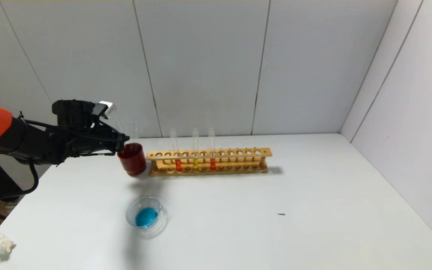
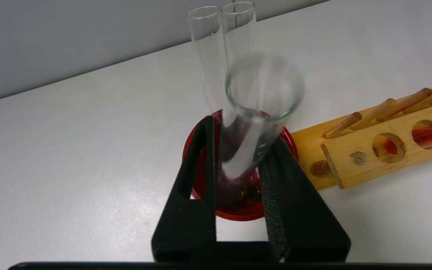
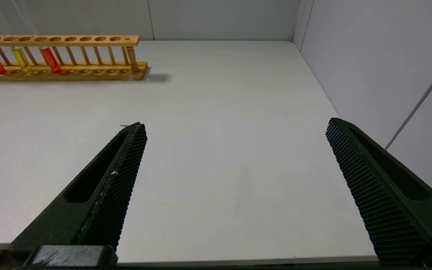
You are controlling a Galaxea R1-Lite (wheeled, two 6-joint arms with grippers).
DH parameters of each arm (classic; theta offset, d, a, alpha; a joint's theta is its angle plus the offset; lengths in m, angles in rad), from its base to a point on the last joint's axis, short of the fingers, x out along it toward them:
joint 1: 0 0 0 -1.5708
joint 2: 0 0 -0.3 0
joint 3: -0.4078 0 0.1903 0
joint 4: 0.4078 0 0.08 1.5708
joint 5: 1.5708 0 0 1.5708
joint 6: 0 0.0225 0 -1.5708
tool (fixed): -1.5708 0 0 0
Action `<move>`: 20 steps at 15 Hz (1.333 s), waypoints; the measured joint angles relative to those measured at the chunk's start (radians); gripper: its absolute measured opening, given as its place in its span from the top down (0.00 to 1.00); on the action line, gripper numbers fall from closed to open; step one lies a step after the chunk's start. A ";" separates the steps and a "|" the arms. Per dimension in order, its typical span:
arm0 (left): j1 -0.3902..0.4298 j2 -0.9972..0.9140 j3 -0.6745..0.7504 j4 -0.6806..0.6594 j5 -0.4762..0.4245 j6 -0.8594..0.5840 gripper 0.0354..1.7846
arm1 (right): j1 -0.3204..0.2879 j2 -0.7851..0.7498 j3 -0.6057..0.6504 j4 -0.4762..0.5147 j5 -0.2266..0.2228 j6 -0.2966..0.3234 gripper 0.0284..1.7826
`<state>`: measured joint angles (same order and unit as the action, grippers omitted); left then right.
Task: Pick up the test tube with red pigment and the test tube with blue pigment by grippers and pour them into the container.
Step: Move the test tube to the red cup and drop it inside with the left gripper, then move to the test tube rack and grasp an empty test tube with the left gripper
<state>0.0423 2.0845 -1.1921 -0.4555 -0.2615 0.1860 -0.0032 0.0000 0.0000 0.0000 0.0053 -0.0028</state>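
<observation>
My left gripper point(image 1: 123, 144) hovers at the rim of a dark red cup point(image 1: 132, 161). In the left wrist view its fingers point(image 2: 197, 180) stand slightly apart around a clear, empty-looking test tube point(image 2: 246, 150). The tube's round end is down in the cup; it leans on one finger, with a gap to the other. Which pigment it held I cannot tell. The container point(image 1: 146, 213), a clear glass dish, holds teal-blue liquid. Two tubes with orange-red liquid point(image 1: 178, 164) point(image 1: 212, 163) stand in the wooden rack point(image 1: 238, 153). My right gripper point(image 3: 236, 123) is open and empty, parked near the table's near edge.
Two more empty clear tubes point(image 2: 208, 56) stand in the red cup point(image 2: 238, 212). A yellow-liquid tube point(image 1: 195, 164) stands between the red ones. The rack's end point(image 2: 381, 157) is right beside the cup. A crumpled tissue point(image 1: 0, 245) lies at the front left corner.
</observation>
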 joint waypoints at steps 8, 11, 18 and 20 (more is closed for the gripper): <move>-0.001 -0.013 0.025 -0.023 0.000 0.005 0.13 | 0.000 0.000 0.000 0.000 0.000 0.000 0.02; -0.009 -0.063 0.064 -0.076 0.000 0.010 0.03 | 0.000 0.000 0.000 0.000 0.000 0.000 0.02; -0.124 -0.333 0.243 -0.088 0.005 0.014 0.02 | 0.000 0.000 0.000 0.000 0.000 0.000 0.02; -0.169 -0.385 0.298 -0.089 0.010 0.014 0.02 | 0.000 0.000 0.000 0.000 0.000 0.000 0.02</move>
<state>-0.1264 1.6996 -0.8938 -0.5445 -0.2515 0.2000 -0.0036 0.0000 0.0000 0.0000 0.0053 -0.0028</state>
